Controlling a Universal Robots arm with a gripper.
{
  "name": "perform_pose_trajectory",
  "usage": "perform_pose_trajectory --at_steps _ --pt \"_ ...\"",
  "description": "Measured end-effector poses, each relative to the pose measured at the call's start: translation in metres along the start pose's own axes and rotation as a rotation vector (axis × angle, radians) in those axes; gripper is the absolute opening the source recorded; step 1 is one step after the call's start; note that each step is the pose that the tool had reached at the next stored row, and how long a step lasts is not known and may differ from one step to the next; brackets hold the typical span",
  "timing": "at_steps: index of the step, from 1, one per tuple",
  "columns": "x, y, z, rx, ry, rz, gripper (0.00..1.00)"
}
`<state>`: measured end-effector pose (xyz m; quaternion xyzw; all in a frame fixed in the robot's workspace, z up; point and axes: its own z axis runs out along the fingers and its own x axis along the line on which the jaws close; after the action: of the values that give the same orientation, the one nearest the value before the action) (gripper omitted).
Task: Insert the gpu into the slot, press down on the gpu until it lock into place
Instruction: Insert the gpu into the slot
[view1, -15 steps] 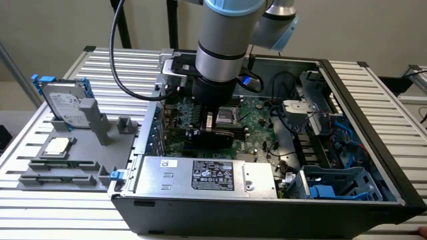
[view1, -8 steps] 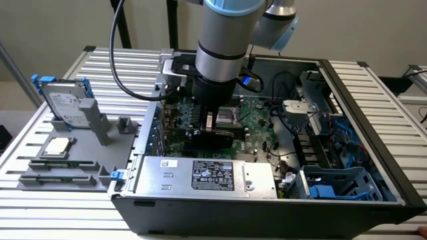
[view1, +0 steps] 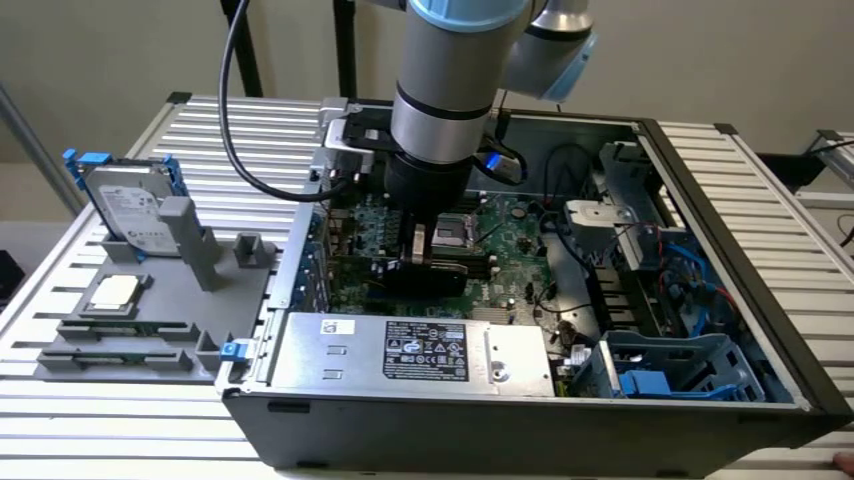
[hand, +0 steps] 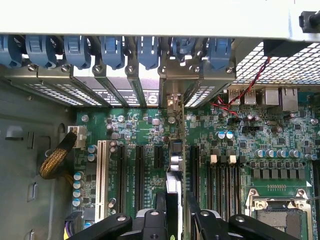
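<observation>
Now one hand (hand: 174, 215) pinching one gpu (hand: 173, 187), upright over one motherboard (hand: 150, 125).

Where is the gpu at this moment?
In the exterior view, the gpu sits inside the computer case, directly below the gripper, just beyond the silver power supply.

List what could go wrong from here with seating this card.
1. The gpu, gripped upright by the end effector, stands among close-set black slots. A small sideways offset might bring it down on the wrong one or on the board beside it.
2. Its bracket sits right at the case's rear slot covers and might catch there, leaving the card tilted when pressed.
</observation>
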<state>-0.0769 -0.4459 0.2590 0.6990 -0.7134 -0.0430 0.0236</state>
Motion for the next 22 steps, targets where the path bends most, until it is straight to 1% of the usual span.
perform_pose_trajectory --at_steps 22 --pt "0.0001 -0.0002 0.0017 -0.0001 0.0002 0.0 0.26"
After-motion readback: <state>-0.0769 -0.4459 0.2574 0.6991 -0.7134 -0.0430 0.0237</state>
